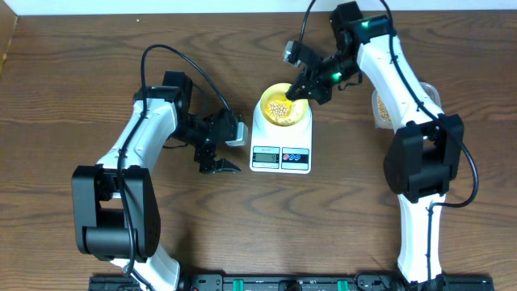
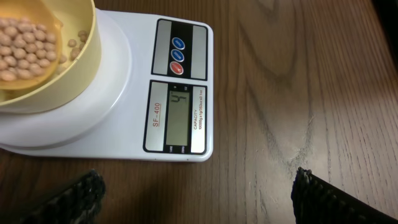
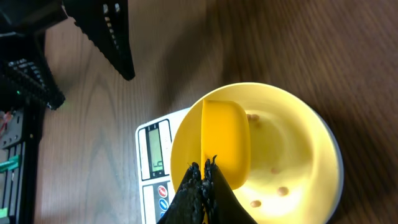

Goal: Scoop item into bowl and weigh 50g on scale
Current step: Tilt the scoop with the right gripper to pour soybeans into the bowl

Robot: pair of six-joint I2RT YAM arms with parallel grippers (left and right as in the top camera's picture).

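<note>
The white scale stands mid-table with the pale-yellow bowl on its platform. Tan beans lie in the bowl. My right gripper is shut on the handle of a yellow scoop, which hangs inside the bowl above a few loose beans. In the left wrist view the scoop is heaped with beans inside the bowl. My left gripper rests open just left of the scale, its fingers wide apart over bare wood.
A clear tub of beans sits at the right, mostly hidden behind the right arm. The scale's display and coloured buttons face the table's front edge. Bare wood surrounds the scale.
</note>
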